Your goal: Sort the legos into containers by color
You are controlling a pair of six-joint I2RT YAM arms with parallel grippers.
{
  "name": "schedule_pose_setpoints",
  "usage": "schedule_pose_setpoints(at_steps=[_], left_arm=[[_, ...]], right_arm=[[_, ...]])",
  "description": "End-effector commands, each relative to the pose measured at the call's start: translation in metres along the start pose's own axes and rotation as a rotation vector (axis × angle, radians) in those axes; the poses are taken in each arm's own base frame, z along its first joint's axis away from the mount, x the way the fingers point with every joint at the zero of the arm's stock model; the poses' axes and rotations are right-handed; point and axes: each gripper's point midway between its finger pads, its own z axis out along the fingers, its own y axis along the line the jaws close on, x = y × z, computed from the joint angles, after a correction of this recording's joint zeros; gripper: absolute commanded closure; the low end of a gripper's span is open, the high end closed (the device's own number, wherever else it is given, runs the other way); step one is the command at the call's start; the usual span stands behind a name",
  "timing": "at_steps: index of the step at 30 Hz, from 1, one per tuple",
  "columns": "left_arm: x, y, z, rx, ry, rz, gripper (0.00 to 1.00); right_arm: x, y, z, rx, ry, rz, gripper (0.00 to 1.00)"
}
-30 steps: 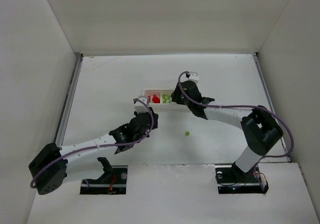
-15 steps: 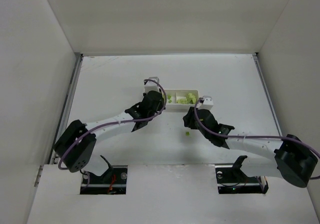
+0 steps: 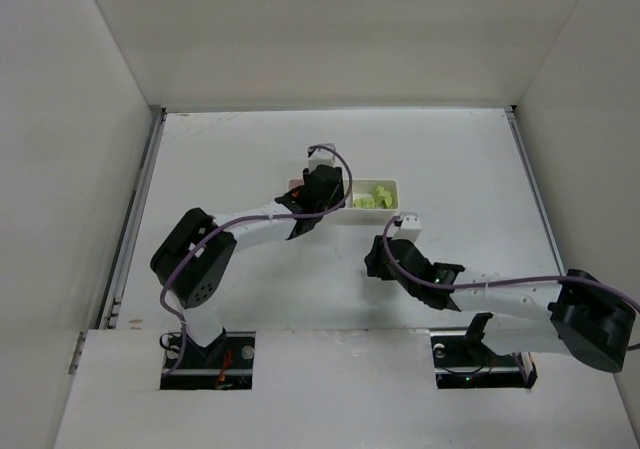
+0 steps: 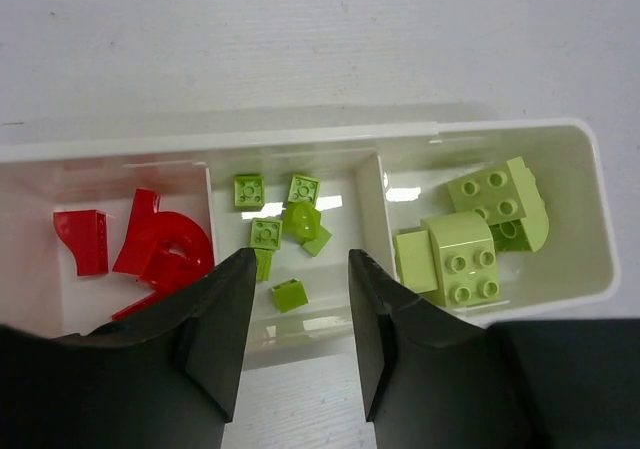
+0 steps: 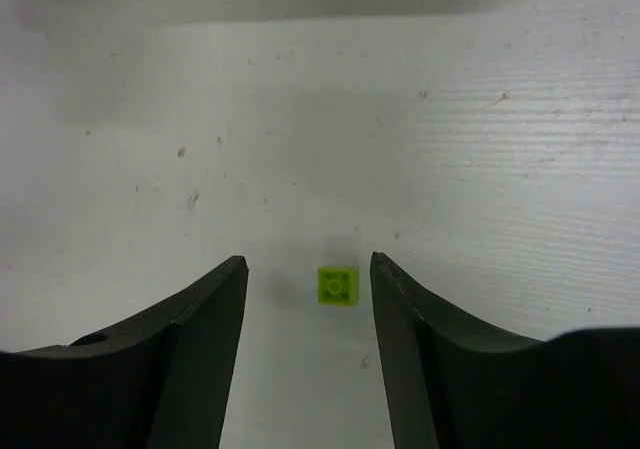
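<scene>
The white tray [image 4: 300, 135] has three compartments: red legos [image 4: 150, 244] in the left one, small green legos [image 4: 285, 224] in the middle one, larger green legos [image 4: 470, 239] in the right one. My left gripper [image 4: 300, 269] is open and empty, hovering over the tray's near wall at the middle compartment; it covers the tray's left part in the top view [image 3: 320, 191]. One small green lego [image 5: 338, 285] lies on the table between the open fingers of my right gripper [image 5: 307, 259]. In the top view the right gripper [image 3: 378, 259] hides that lego.
The tray [image 3: 397, 195] lies across the middle of the white table, with white walls at the left, right and back. The right arm stretches low across the table's front right. A few dark specks mark the table surface [image 5: 185, 154].
My left gripper has moved down and toward the back of the table to over the tray. My right gripper has left the tray and come down over the loose green lego.
</scene>
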Motion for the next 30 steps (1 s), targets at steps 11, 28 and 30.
schedule_pose_setpoints(at_steps=[11,28,30], left_arm=[[-0.047,0.036,-0.065,-0.043,-0.162,-0.063,0.41],[0.023,0.183,-0.135,-0.307,-0.166,-0.317,0.00],[0.030,0.186,-0.139,-0.313,-0.166,-0.326,0.00]], right_arm=[[0.011,0.002,0.013,0.071,0.054,-0.046,0.60],[-0.093,0.074,0.027,-0.059,-0.122,-0.073,0.82],[-0.114,0.085,0.042,-0.060,-0.162,-0.069,0.81]])
